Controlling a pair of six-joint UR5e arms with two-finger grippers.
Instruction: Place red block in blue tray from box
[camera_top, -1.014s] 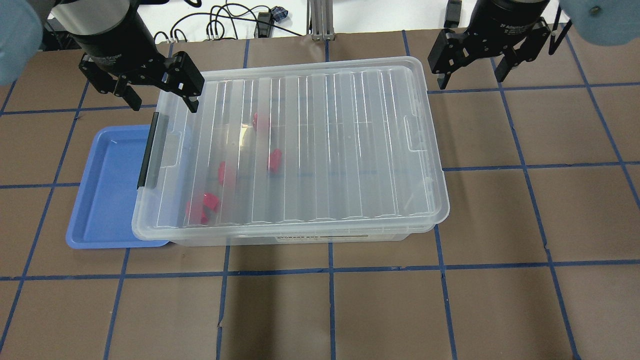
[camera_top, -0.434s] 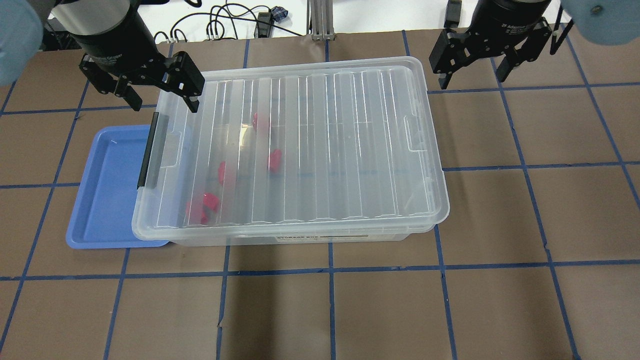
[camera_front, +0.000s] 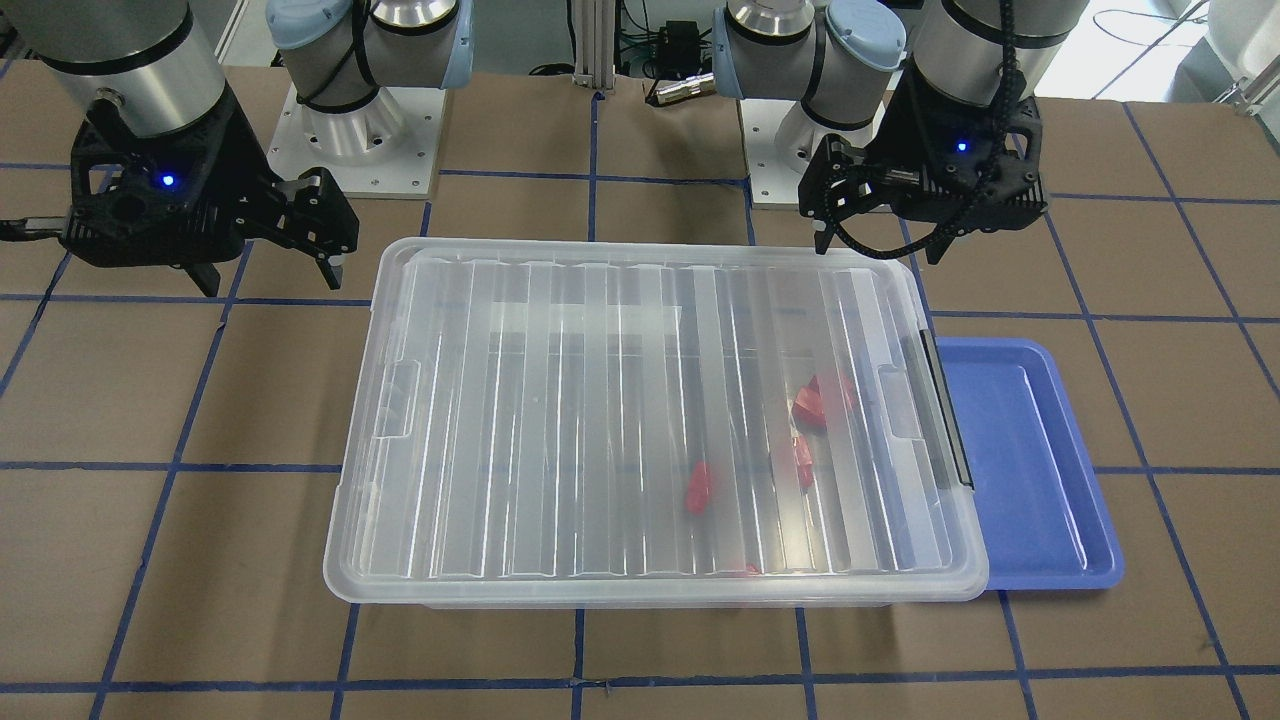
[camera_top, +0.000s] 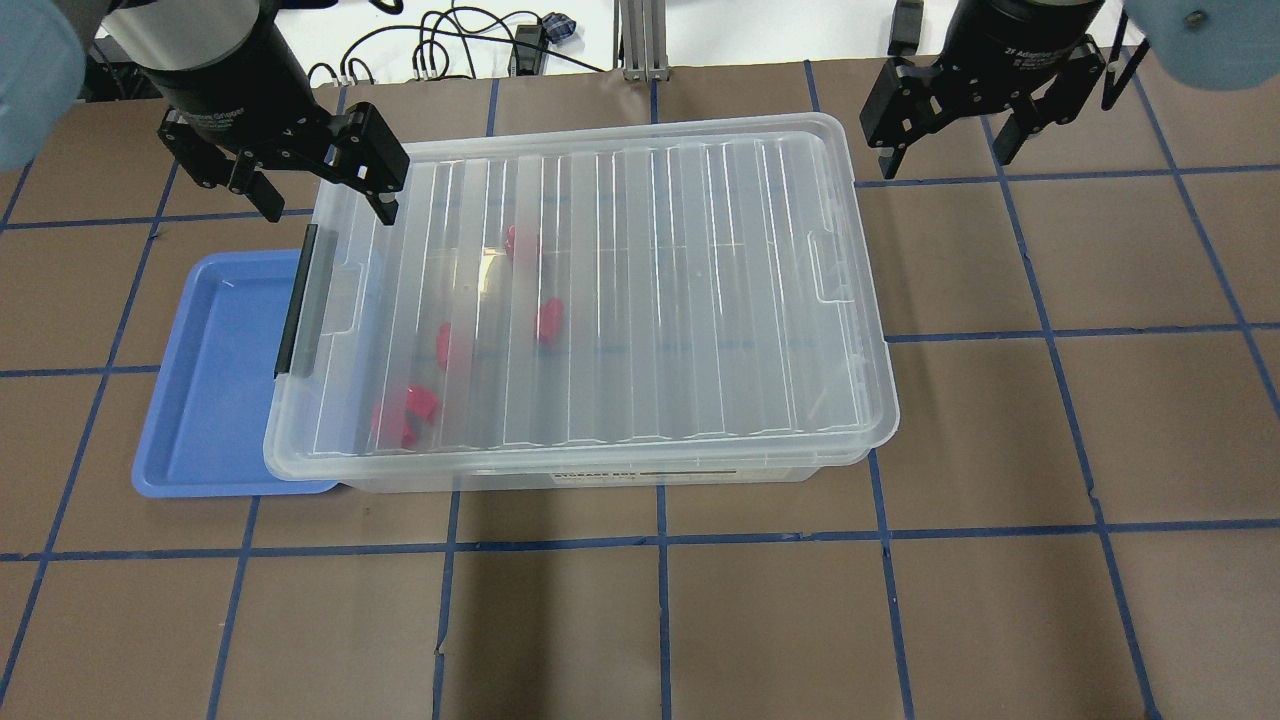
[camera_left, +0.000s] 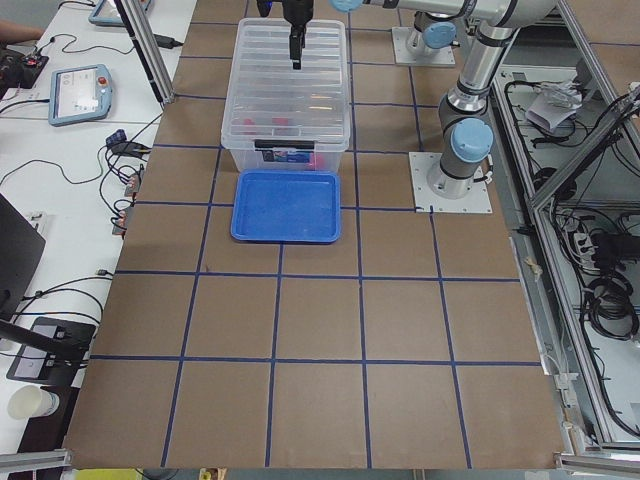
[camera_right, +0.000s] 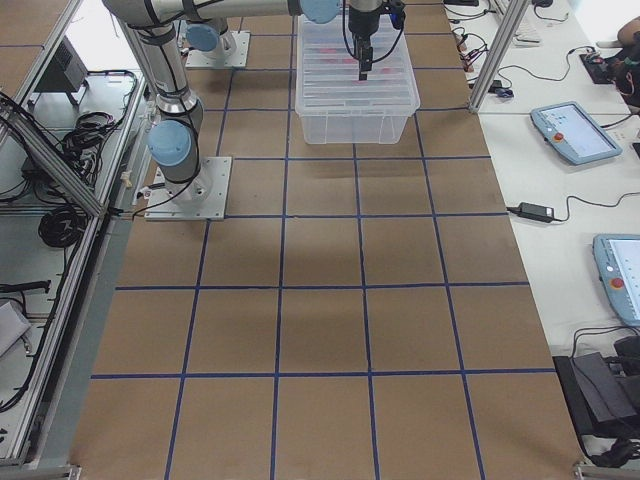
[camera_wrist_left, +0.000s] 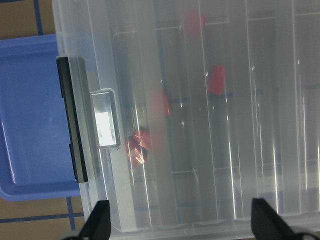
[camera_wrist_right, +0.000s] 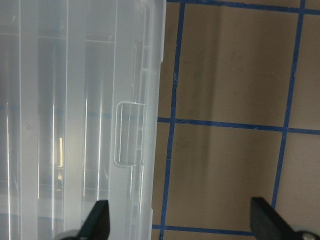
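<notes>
small bright-red plastic block lies inside the large clear plastic storage box, centre-left of frame, lid on. shallow blue plastic tray sits just beside the box's left end. left gripper and right gripper hover at the upper corners, both spread and empty.

Overhead view, over the last second: the right gripper kept its place in the picture near the far right corner of the box. The fingertip nearer the box stayed in place, so the strip of brown table showing between it and the box's rim stayed as wide as before. The outer finger stayed in place at the blue tape line. The printed label on the gripper's housing also sat at the same height in the picture. Whether there was any rising or reaching farther out could not be told.
</notes>
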